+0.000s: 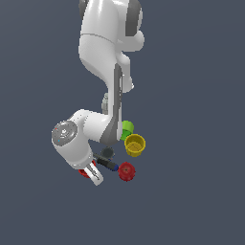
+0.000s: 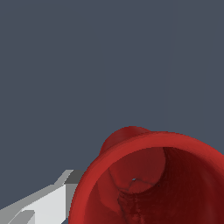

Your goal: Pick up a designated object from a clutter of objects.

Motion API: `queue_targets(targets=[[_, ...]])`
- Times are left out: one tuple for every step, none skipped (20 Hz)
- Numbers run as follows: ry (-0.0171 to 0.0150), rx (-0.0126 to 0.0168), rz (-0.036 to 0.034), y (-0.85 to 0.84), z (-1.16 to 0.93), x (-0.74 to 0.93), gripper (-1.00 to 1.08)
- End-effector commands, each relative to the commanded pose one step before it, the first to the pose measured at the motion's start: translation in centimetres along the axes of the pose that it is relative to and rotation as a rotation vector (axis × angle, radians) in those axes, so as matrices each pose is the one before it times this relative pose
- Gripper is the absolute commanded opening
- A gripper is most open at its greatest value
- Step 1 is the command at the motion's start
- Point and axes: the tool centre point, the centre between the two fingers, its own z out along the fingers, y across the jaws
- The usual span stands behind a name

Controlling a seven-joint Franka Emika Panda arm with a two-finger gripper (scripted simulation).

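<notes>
Here the gripper hangs low at the exterior view's left of the clutter, and a bit of the red cup shows between its fingers, so it looks clamped on that cup. Close up in the wrist view, the red cup fills the lower right of the frame with its open mouth toward the camera and one pale finger against its rim. To the exterior view's right lie the dark marker, the red ribbed disc, the yellow cup and the green cup, all apart from the gripper.
</notes>
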Motion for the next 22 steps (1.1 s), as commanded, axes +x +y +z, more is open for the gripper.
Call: queue_targets(targets=[[0.00058, 0.00012, 0.00044, 0.017, 0.002, 0.037, -1.00], [-0.00034, -0.00005, -0.00035, -0.011, -0.013, -0.033, -1.00], [0.00000, 0.00000, 0.00000, -0.013, -0.021, -0.018, -1.00], [0.00000, 0.00000, 0.00000, -0.038, -0.064, -0.055, -1.00], [0.00000, 0.00000, 0.00000, -0.064, -0.107, -0.093, -1.00], [0.00000, 0.00000, 0.00000, -0.090, -0.150, -0.130, -1.00], [0.00000, 0.00000, 0.00000, -0.116, -0.194, -0.168, -1.00], [0.00000, 0.00000, 0.00000, -0.143, -0.238, -0.206, -1.00], [0.00000, 0.00000, 0.00000, -0.170, -0.284, -0.245, -1.00], [0.00000, 0.00000, 0.00000, -0.198, -0.330, -0.285, -1.00], [0.00000, 0.00000, 0.00000, -0.227, -0.377, -0.326, -1.00], [0.00000, 0.00000, 0.00000, -0.256, -0.426, -0.367, -1.00], [0.00000, 0.00000, 0.00000, -0.286, -0.476, -0.410, -1.00], [-0.00033, 0.00036, -0.00002, -0.315, -0.524, -0.453, -1.00], [0.00000, 0.00000, 0.00000, -0.349, -0.582, -0.500, -1.00], [0.00000, 0.00000, 0.00000, -0.383, -0.638, -0.548, -1.00], [0.00000, 0.00000, 0.00000, -0.418, -0.697, -0.597, -1.00], [0.00000, 0.00000, 0.00000, -0.455, -0.759, -0.649, -1.00], [0.00000, 0.00000, 0.00000, -0.491, -0.820, -0.700, -1.00], [0.00000, 0.00000, 0.00000, -0.524, -0.875, -0.744, -1.00], [0.00000, 0.00000, 0.00000, -0.537, -0.897, -0.761, -1.00], [0.00000, 0.00000, 0.00000, -0.538, -0.899, -0.761, -1.00]])
